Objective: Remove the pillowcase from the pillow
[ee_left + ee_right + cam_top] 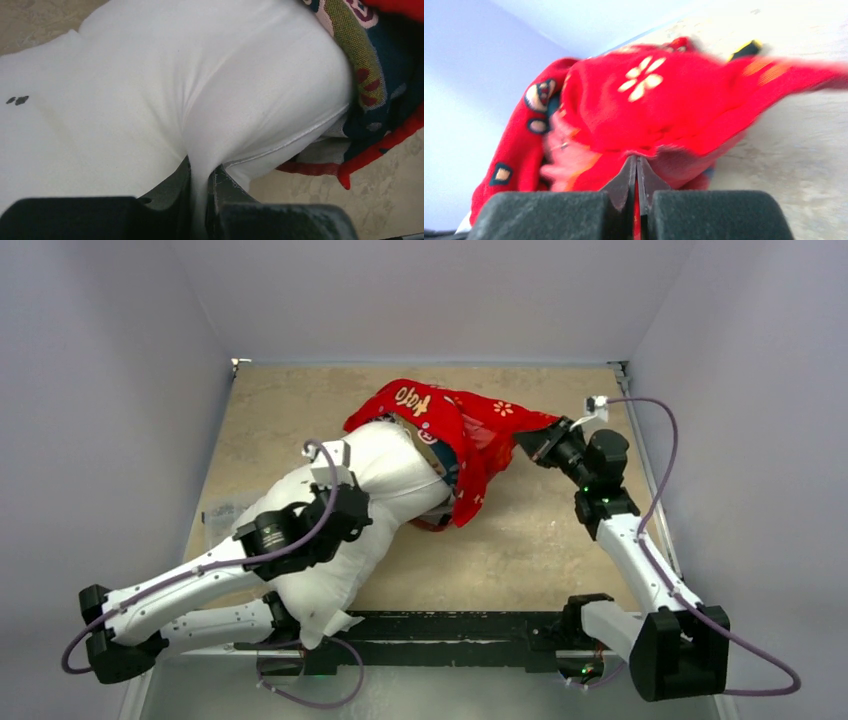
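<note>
Red pillowcase bunches at upper centre, its right end clamped in the right gripper; the white pillow stretches toward lower left, a fold pinched in the left gripper.

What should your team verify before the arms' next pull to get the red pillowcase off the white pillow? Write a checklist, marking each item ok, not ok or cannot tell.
1. Left gripper shut on the pillow: ok, white fabric is pinched between its fingers.
2. Right gripper shut on the pillowcase: ok, red fabric is clamped.
3. Pillowcase off the pillow: not ok, it covers the pillow's far end.
4. Room to pull further right: cannot tell; the right gripper is near the right edge of the table.
5. Right gripper holds the pillowcase only: cannot tell, its wrist view is blurred.
</note>
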You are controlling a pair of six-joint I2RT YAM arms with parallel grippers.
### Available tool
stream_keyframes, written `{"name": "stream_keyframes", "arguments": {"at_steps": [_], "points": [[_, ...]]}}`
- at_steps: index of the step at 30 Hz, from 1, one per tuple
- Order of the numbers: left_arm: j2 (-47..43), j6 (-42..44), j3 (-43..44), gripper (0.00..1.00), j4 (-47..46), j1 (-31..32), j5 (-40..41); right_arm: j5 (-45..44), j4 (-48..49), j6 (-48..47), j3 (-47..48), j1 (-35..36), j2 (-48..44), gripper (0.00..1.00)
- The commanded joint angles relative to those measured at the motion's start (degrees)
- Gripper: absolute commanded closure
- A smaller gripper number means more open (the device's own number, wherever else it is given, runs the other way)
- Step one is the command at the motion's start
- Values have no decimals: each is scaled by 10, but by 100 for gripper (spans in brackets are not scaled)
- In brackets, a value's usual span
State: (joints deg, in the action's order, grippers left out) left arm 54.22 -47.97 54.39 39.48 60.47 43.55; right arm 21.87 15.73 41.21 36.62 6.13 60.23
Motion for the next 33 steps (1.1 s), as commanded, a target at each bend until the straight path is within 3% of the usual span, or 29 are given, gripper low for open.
{"name": "stream_keyframes", "arguments": {"at_steps": [1,8,12,13,14,17,20,33], "points": [[-77,-32,5,100,144,-14,141,-128,-28,8,73,-89,-14,100],[-135,-44,-7,100,177,-14,190,-89,-60,-15,162,-188,-5,100],[-151,-25,-26,100,144,-14,168,28,-32,-61,147,-186,1,100],[-150,-17,-28,100,131,-14,158,65,-13,-61,127,-174,-2,95],[-146,-9,-29,100,118,-14,151,78,-13,-64,115,-157,-2,83],[-122,18,-20,100,83,-14,128,44,-21,-83,97,-93,-13,35],[-91,38,-1,100,59,-14,105,83,-5,-82,70,-67,-21,16],[-87,48,7,100,31,-14,64,122,166,-5,-40,116,60,12]]}}
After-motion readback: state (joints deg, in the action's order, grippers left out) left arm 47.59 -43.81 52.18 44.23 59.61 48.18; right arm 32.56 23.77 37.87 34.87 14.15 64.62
